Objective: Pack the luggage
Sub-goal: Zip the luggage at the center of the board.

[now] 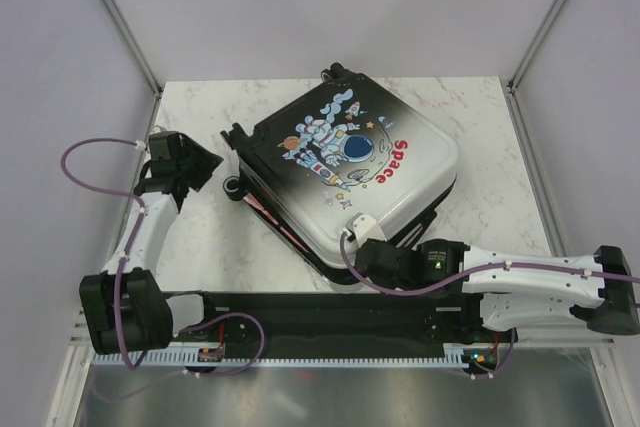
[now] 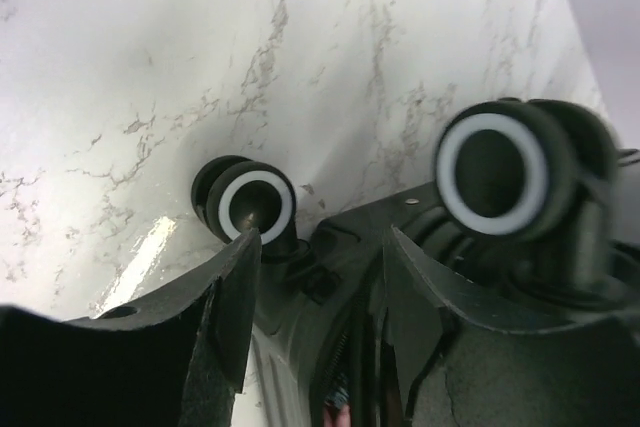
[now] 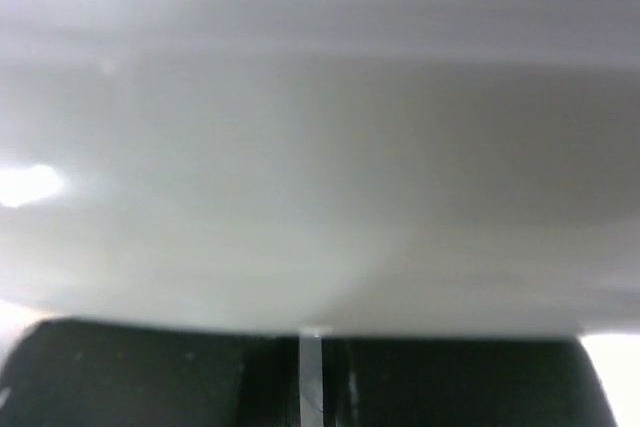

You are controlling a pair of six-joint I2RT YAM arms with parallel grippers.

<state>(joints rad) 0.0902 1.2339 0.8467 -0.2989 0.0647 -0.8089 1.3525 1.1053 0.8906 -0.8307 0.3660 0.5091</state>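
The luggage (image 1: 350, 162) lies flat on the marble table with its astronaut shell on top and the lid lowered. A pink strip (image 1: 268, 209) shows in the seam along its near-left side. My left gripper (image 1: 205, 169) is open, just left of the case's black wheels (image 1: 235, 187). In the left wrist view its fingers (image 2: 232, 297) stand either side of the dark zipper edge (image 2: 345, 287) between two wheels (image 2: 255, 203), gripping nothing. My right gripper (image 1: 360, 239) is against the case's near white corner. In the right wrist view its jaws (image 3: 310, 339) are nearly together and the white shell (image 3: 320, 167) fills the frame.
The marble table (image 1: 200, 237) has grey walls at the back and on both sides. A black rail (image 1: 330, 322) with the arm bases runs along the near edge. Purple cables (image 1: 95, 182) loop off both arms.
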